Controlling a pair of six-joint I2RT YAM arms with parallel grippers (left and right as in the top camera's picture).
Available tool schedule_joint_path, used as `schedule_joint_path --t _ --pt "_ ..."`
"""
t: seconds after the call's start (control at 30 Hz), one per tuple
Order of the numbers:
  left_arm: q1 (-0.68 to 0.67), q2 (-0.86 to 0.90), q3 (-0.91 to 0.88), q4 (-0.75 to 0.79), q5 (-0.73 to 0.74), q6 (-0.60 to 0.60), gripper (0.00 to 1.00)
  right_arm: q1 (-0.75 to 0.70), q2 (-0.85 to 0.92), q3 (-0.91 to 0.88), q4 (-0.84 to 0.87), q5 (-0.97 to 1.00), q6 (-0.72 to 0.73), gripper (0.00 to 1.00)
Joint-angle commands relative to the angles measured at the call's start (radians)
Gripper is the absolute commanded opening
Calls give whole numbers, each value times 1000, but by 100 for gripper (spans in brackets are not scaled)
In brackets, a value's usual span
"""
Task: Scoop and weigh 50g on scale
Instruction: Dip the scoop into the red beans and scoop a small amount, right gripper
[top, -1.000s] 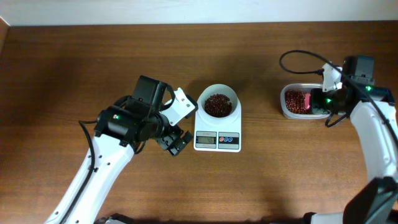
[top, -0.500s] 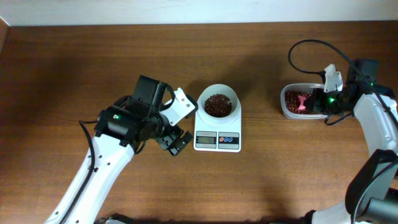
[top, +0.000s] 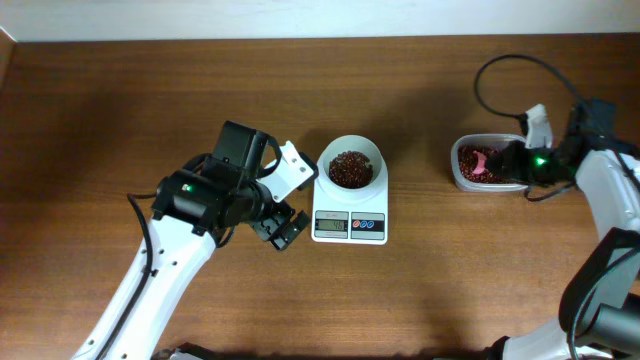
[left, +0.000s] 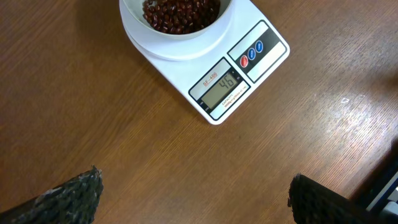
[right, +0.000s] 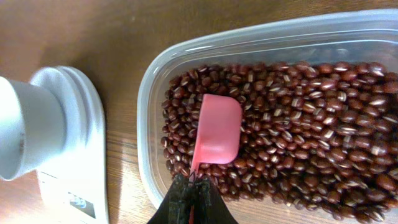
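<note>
Here, brown wooden table (top: 450, 290); left claw (top: 292, 198) gapes wide, right claw (right: 191, 186) clamps pink scoop (right: 217, 134).

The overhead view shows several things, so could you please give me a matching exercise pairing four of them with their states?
Things:
1 scale
2 pink scoop
3 left gripper
4 white bowl

States:
a jaws open, empty
b on the scale, holding beans
c in the clear tub
d display showing 46

Pairs: 1-d, 2-c, 3-a, 4-b.
</note>
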Motion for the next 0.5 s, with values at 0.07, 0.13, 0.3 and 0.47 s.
schedule_joint_path --t 0.07,0.13,0.3,0.47 --pt "-4 -19 -5 1 14 -9 99 -115 7 14 -9 -218 6 4" --pt "-4 -19 -5 1 14 -9 99 -140 7 14 -16 -229 6 4" --pt "-4 -19 -5 1 14 -9 99 -185 7 14 -17 -302 6 4" --pt "-4 -19 -5 1 14 -9 99 -202 7 14 -18 -336 6 4"
